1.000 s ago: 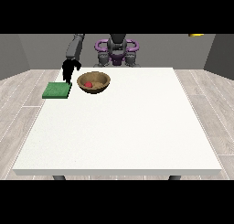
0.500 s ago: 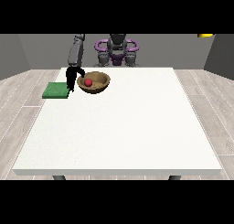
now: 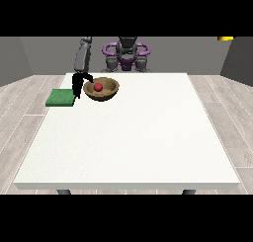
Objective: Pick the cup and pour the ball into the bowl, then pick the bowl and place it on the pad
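- Front view, single frame.
- White table (image 3: 128,137) filling centre and lower frame; grey floor planks either side.
- Robot torso (image 3: 126,56) small at top centre, behind the table's far edge.
- Brown bowl (image 3: 101,89) in upper left of frame, sitting on the table near the far edge.
- Red ball (image 3: 98,87) inside the bowl, roughly mid-bowl.
- Green pad (image 3: 61,98) flat on the table at the far left edge, left of the bowl, not touching it.
- Hand at the view's left (image 3: 77,84) hanging down from a grey arm (image 3: 82,58), placed between pad and bowl, right at the bowl's left rim.
- One dark finger or thumb seen arching toward the bowl rim; contact with rim too small to confirm.
- Fingers open or curled: cannot tell.
- Cup not seen anywhere on the table.
- Hand at the view's right not visible.
- Yellow object (image 3: 226,38) cut off at the top right corner, off the table.
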